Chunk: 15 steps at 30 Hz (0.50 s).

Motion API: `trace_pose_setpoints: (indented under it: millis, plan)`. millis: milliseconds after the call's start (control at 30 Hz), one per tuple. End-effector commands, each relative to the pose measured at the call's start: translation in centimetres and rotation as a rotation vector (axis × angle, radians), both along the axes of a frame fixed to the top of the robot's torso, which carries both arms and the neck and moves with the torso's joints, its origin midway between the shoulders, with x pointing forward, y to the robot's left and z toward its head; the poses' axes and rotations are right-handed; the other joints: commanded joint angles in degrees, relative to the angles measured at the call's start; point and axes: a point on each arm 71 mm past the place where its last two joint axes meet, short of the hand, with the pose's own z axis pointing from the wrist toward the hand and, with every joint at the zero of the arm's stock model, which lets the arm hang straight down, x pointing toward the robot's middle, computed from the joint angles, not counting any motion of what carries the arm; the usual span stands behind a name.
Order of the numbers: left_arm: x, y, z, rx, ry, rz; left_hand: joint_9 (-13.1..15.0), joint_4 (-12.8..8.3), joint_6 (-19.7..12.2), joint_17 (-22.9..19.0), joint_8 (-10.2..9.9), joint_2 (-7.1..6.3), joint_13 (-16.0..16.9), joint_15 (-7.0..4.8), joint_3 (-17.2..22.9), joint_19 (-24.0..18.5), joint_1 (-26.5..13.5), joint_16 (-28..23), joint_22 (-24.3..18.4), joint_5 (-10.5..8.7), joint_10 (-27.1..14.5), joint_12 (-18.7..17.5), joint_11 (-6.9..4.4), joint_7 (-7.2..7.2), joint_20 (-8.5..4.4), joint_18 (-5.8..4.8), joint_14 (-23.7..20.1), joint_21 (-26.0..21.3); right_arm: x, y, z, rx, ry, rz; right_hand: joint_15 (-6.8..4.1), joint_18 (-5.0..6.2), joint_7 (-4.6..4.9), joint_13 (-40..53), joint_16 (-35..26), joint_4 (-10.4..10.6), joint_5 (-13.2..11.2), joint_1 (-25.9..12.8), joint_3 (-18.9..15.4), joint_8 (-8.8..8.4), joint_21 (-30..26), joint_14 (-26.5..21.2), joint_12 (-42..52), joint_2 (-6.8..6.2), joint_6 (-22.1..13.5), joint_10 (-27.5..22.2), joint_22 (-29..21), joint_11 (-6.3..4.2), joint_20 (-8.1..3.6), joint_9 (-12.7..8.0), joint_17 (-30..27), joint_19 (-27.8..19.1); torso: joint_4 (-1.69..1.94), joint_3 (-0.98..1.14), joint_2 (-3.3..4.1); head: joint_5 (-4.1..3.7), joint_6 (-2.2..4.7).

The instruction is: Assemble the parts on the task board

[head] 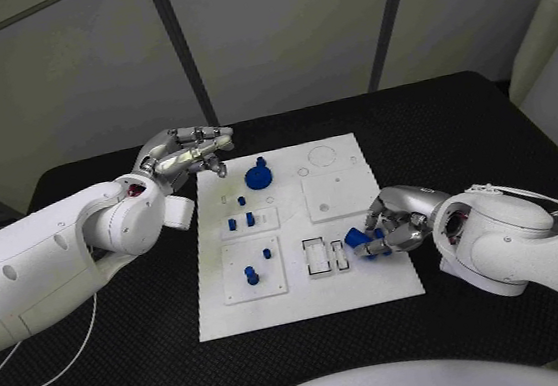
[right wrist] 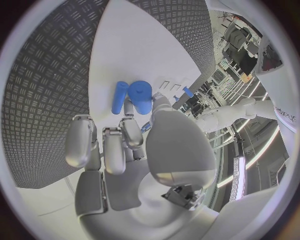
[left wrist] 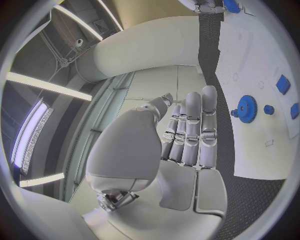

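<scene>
The white task board lies in the middle of the black table. A blue gear stands near its far left, and several small blue pegs stand in the left-hand plates. My right hand rests over the board's right side, near the front. It pinches a blue part between thumb and fingers, just right of two rectangular slots. A second blue piece sits right beside the held one. My left hand hovers at the board's far left corner, holding nothing.
A raised square plate with nothing on it sits on the board's right half, with a round recess beyond it. A white cable trails across the black table at the front left.
</scene>
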Motion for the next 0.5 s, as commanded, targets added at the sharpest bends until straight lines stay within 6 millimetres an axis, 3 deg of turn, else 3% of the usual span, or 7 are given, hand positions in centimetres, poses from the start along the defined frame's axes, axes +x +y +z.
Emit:
trace_pose_setpoints:
  millis: [33,333,500]
  plan:
    - [0.0,-0.11,0.15,-0.003,-0.006,-0.008,-0.1,0.1,-0.5,-0.1,0.3,0.26,-0.1,0.04,-0.4,0.2,0.1,-0.3,-0.1,0.21,-0.4,0.3,0.05,0.05,0.02,-1.02,-0.3,-0.3,-0.08,0.34,-0.52,-0.023,0.015,0.019,0.21,-0.62,0.08,0.0,0.2,0.0,-0.3,0.2,-0.4,0.33,0.1,4.2,0.1,0.55,-0.5,0.0,0.0,0.43,0.17,-0.1,4.9,0.1,-0.03,-0.02,-0.02,0.02,0.0]
    - [-0.01,-0.08,0.14,-0.002,-0.005,-0.008,-0.1,0.1,-0.5,-0.1,0.3,0.26,-0.1,0.04,-0.4,0.2,0.1,-0.3,-0.1,0.21,-0.4,0.3,0.05,0.05,0.02,-1.02,-0.3,-0.3,0.03,1.1,-1.09,-0.007,0.012,0.017,0.19,-0.64,0.02,0.6,0.3,-0.1,0.0,1.2,-0.6,1.12,0.2,4.2,0.4,1.56,-0.8,0.1,0.2,0.38,0.16,0.6,5.1,0.1,-0.02,-0.05,0.01,0.05,0.05]
    - [-0.01,-0.03,0.13,-0.002,-0.005,-0.007,-0.1,0.1,-0.5,-0.1,0.3,0.26,-0.1,0.04,-0.4,0.2,0.1,-0.3,-0.1,0.21,-0.4,0.3,0.05,0.05,0.02,-1.02,-0.3,-0.3,-0.14,1.09,-0.68,0.026,-0.02,-0.002,0.01,-0.77,-0.25,2.2,0.6,-0.1,1.9,2.1,-0.9,2.08,0.7,4.4,1.8,2.61,-0.5,1.1,0.8,0.14,0.03,1.3,5.9,0.5,-0.16,0.1,0.06,0.24,0.14]
